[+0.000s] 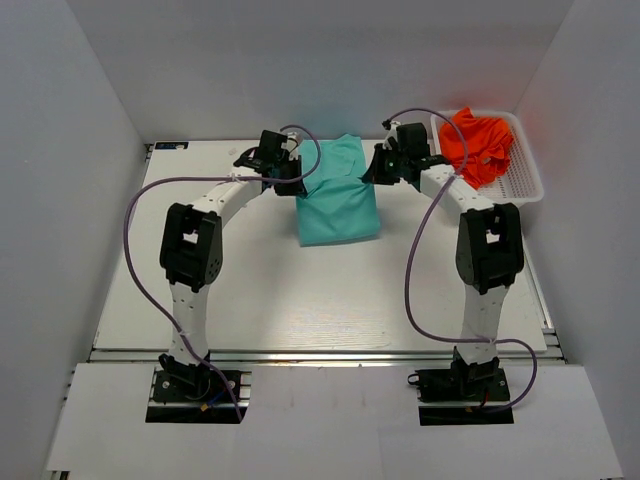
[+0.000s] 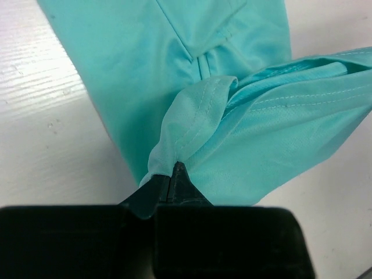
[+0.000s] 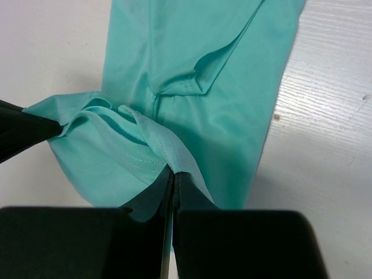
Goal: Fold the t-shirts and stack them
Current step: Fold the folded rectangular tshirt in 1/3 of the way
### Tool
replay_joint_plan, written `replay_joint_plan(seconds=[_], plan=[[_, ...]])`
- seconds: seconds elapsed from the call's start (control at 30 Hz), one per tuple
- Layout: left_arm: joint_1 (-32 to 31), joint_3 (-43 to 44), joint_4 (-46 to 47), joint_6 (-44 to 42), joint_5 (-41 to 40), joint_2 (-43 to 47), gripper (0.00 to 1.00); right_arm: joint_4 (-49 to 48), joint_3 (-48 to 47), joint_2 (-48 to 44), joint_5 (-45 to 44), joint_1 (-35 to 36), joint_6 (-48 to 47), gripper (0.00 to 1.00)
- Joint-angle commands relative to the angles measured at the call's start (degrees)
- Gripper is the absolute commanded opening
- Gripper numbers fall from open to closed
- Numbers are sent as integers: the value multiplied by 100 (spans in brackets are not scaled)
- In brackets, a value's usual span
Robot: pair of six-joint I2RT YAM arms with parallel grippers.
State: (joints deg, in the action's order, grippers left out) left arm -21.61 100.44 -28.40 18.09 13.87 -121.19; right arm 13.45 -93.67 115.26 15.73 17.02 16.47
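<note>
Hems of teal t-shirt (image 1: 338, 205) pinched about midway along it, left gripper (image 2: 172, 174) and right gripper (image 3: 173, 174) each clamped fully closed on a stitched edge, rest of shirt lying on table (image 1: 300, 290) between the arms; orange-red t-shirt (image 1: 478, 145) crumpled in white basket (image 1: 522, 185), far right.

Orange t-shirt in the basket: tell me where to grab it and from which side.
Pinch a raised fold atop the orange t-shirt, coming straight down. It lies crumpled in a heap, no flat hem showing, and the walls of the white basket likely block a sideways approach.
</note>
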Motion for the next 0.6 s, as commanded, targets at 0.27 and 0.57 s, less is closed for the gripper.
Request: replay_joint_plan(seconds=[0.27, 0.57], plan=[[130, 388, 730, -121, -34, -379, 0, -685, -495, 742, 378, -234, -232, 0], [359, 809, 801, 46, -174, -792, 71, -1020, -1381, 1507, 932, -348, -285, 25]])
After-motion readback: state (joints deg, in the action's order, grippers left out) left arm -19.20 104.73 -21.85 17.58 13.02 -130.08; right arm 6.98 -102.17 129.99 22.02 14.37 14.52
